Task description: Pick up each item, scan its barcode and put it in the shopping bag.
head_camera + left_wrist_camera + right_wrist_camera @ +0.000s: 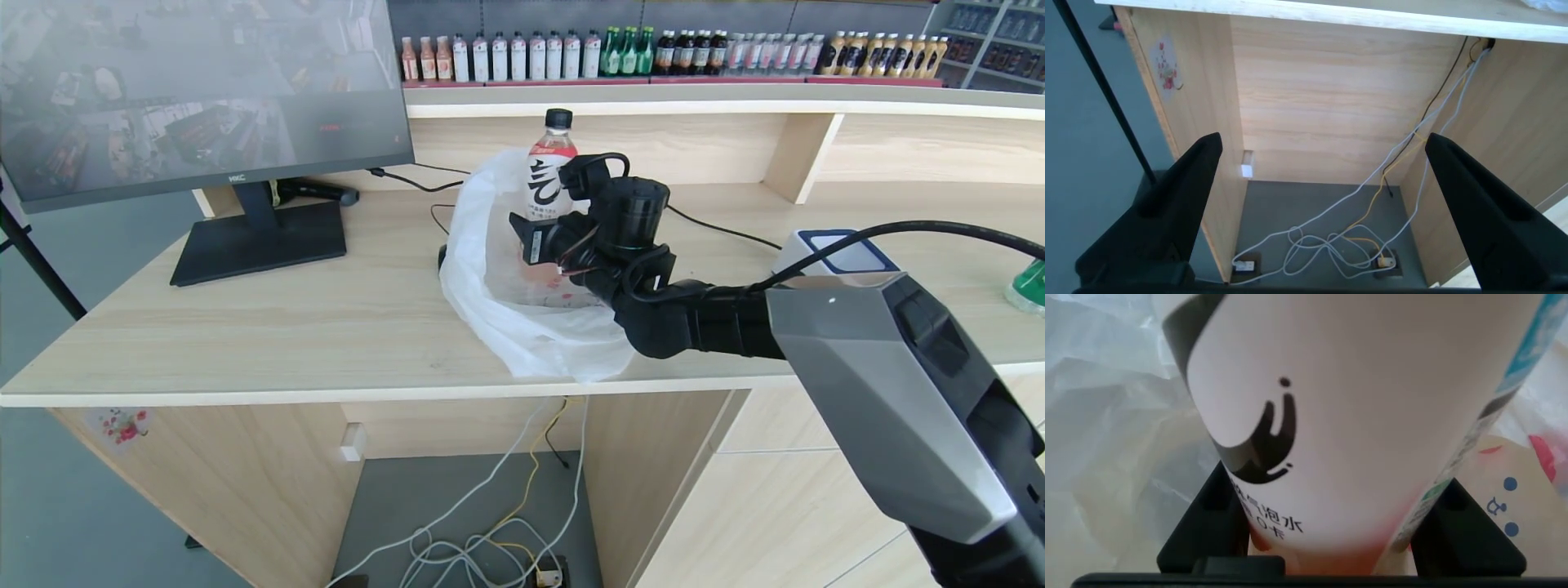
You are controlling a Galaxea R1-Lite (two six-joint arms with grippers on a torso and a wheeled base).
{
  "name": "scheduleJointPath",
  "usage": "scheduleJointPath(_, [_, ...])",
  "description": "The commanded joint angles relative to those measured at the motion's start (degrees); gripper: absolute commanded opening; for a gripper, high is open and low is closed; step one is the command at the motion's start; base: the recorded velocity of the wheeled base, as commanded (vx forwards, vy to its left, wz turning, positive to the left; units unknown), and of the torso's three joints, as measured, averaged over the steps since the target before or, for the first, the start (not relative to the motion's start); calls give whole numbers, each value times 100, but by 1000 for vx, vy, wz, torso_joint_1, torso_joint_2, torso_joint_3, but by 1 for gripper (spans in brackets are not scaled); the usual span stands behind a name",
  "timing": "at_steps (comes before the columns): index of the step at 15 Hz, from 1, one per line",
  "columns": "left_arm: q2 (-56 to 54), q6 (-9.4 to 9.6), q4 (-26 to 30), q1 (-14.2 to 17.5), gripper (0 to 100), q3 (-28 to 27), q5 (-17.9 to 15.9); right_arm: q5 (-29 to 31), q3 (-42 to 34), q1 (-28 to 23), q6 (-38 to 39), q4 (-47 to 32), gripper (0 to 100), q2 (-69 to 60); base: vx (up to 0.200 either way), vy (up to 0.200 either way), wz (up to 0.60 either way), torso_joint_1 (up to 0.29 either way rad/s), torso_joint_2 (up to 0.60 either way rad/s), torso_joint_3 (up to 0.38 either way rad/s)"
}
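Note:
A clear drink bottle with a black cap and a white-and-pink label stands upright inside the white plastic shopping bag on the wooden counter. My right gripper is at the bag's mouth, shut on the bottle's lower part. In the right wrist view the bottle sits between both black fingers, with crinkled bag plastic behind it. My left gripper hangs below the counter's front edge, open, with nothing between its fingers.
A monitor stands at the counter's left. A white barcode scanner with a blue top sits to the right of the bag, and a green item lies at the far right edge. Cables lie on the floor under the counter.

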State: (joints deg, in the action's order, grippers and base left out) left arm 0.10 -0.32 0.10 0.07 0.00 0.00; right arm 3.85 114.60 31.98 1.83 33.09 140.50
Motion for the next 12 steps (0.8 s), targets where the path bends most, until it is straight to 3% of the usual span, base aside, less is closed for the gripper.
scheduleJointPath(1, [-1, -3, -1, 1, 100, 0, 0, 1, -1, 2, -7, 5, 0, -5, 0, 0, 0, 0, 0, 0])
scheduleJointPath(12, [-1, -3, -1, 1, 100, 0, 0, 10, -1, 10, -139, 5, 0, -75, 0, 0, 0, 0, 0, 0])
